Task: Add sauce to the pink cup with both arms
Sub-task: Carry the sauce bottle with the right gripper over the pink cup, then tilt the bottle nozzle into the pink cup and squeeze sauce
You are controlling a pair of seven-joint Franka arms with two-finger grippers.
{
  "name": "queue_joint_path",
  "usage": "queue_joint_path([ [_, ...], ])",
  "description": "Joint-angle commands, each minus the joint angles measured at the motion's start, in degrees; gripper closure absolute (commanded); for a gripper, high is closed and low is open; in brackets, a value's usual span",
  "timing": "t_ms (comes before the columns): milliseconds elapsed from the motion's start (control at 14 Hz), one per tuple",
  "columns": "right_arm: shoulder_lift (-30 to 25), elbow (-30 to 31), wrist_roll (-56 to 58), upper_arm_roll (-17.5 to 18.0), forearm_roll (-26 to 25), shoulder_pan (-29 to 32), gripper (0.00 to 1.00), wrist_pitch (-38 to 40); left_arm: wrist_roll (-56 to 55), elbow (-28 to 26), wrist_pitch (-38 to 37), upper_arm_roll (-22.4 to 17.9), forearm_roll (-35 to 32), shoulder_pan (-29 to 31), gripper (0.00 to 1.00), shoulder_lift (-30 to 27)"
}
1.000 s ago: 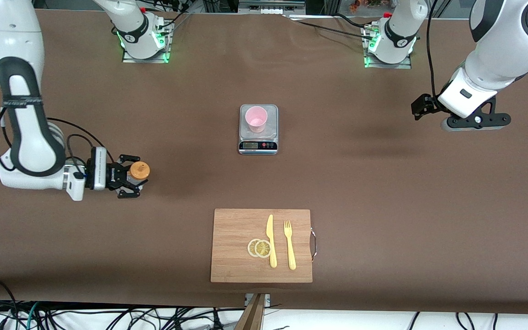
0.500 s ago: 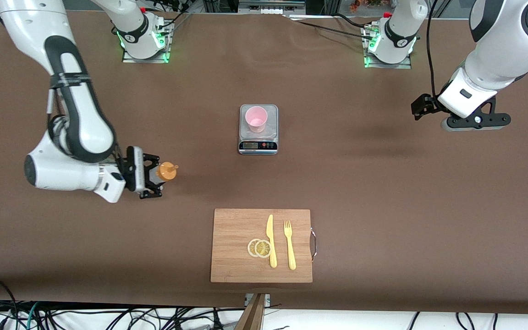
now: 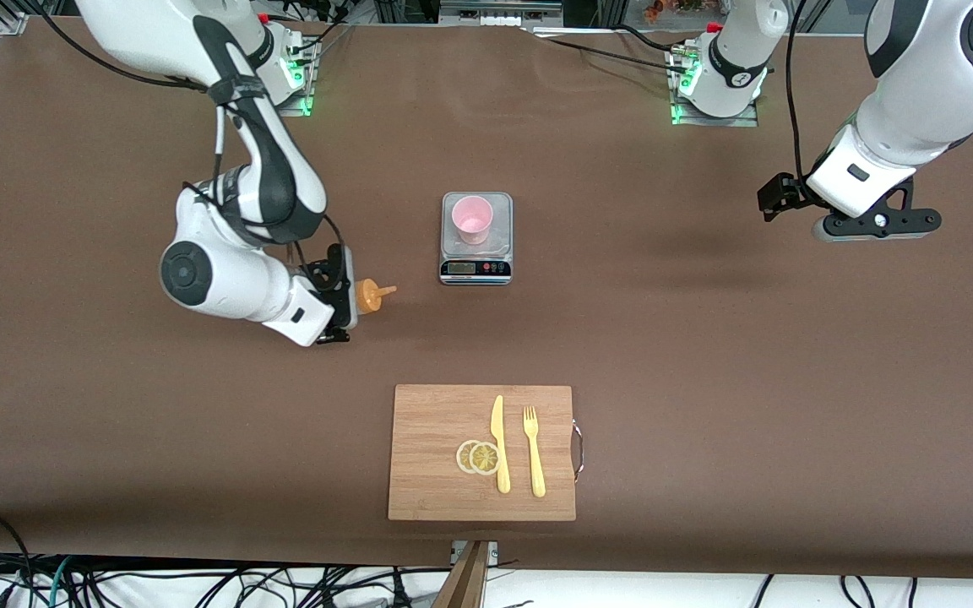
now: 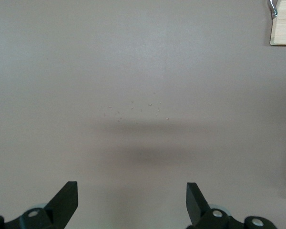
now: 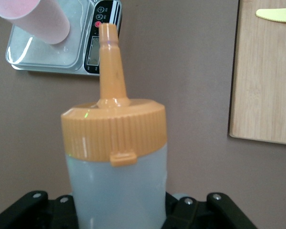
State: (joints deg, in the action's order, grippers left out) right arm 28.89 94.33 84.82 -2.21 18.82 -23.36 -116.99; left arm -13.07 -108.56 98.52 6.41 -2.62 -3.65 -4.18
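A: Start at the right arm's end of the table. What has changed?

B: In the last second the right gripper [image 3: 341,297] has swung in from the table's edge toward the middle, carrying the sauce [image 3: 371,295]. The bottle was upright; now it lies nearly level in the air over bare table, orange nozzle aimed at about 3 o'clock toward the scale [image 3: 475,239]. In the right wrist view the black fingers [image 5: 183,212] are clamped against the bottle's whitish body [image 5: 117,191].

A: Meaning for the task?

B: Pick-up looks done; this reads as the carry toward the cup. Nozzle is short of the scale, so nothing can be poured yet.

A: The cup?

B: The pink cup [image 3: 472,219] stands upright on the scale's steel plate, at roughly 2 o'clock from the nozzle tip. Pale, slightly translucent plastic, round rim, looks empty.

A: Textures?

B: Bottle body milky and smooth; cap ribbed round its skirt with a small tab, tapering to a slim cone. Table cover matte brown. At 6 o'clock from the scale, a bamboo cutting board [image 3: 436,439] with lemon slices [image 3: 478,457], a yellow knife [image 3: 499,443] and fork [image 3: 533,450].

A: The left arm's end?

B: The left gripper [image 4: 131,205] waits over bare table, jaws spread wide, holding nothing.
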Motion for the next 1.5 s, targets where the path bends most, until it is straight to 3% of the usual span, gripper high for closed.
queue_joint_path([
  [0,-1.73,0.42,-6.31,-0.34,-5.44,-4.57,1.00,0.18,0.15,-0.07,-0.70,0.62,-0.72,0.57,0.00,-0.39],
  [429,-2.26,0.51,-13.27,-0.25,-14.50,-11.70,1.00,2.03,0.15,-0.07,-0.70,0.62,-0.72,0.57,0.00,-0.39],
  [1429,-1.82,0.77,-15.47,-0.25,-23.99,-18.74,1.00,7.74,0.15,-0.07,-0.70,0.62,-0.72,0.57,0.00,-0.39],
])
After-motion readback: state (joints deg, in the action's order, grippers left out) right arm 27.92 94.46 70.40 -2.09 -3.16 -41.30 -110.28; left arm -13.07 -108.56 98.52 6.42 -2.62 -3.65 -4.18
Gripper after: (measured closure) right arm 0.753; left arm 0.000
